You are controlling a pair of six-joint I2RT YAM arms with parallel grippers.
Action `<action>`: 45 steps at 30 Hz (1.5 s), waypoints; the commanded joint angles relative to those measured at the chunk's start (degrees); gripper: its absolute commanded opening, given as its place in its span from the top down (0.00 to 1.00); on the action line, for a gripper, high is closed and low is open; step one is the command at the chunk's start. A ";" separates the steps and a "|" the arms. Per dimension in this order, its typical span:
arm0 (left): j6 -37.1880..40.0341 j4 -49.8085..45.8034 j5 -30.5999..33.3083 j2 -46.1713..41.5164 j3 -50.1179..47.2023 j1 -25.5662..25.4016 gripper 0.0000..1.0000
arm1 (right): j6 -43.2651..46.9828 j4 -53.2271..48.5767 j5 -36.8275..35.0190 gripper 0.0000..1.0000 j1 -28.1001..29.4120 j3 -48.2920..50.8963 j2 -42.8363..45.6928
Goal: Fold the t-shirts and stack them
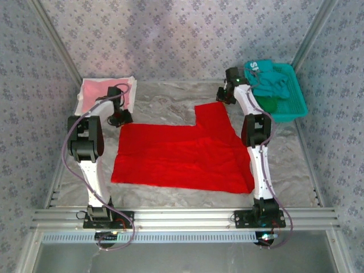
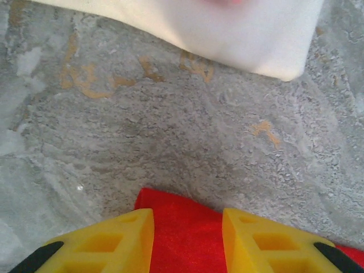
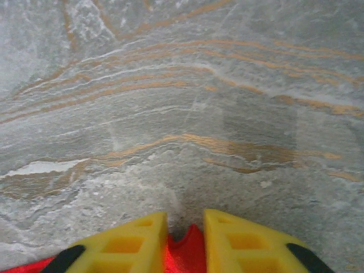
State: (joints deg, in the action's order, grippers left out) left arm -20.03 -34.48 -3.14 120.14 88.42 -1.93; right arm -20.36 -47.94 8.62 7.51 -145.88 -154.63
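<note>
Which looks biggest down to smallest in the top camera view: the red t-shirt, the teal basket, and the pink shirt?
1. red t-shirt, clearly the largest.
2 and 3. teal basket and pink shirt look about alike. Each is partly hidden, so I won't rank them.

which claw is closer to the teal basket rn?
Right. The right claw is at the red t-shirt corner just left of the teal basket; the left claw is at the opposite far corner, beside the pink t-shirt.

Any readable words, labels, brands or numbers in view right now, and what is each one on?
White print on the teal shirt in the basket: too blurred to read.
Red t-shirt and table: no text on them.
</note>
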 commanded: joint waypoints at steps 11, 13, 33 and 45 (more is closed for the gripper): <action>0.70 -2.29 2.81 3.04 2.92 0.41 0.49 | -0.55 0.99 1.22 0.61 0.58 -0.63 -1.38; 0.50 -1.27 1.94 3.47 2.26 0.31 0.55 | -0.95 1.25 1.43 0.63 0.73 -0.63 -1.38; 0.77 3.33 -0.13 -2.53 2.76 0.32 1.00 | 3.92 11.91 2.72 1.00 1.40 12.08 12.63; 2.05 7.85 0.46 -7.73 -0.62 0.39 1.00 | 7.61 20.32 2.19 1.00 1.76 22.63 23.74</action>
State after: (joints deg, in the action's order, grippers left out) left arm -19.05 -28.45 -2.96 115.66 88.73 -1.61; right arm -14.90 -30.24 11.35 9.06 -125.36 -134.28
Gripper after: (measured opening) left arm 0.042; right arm 0.056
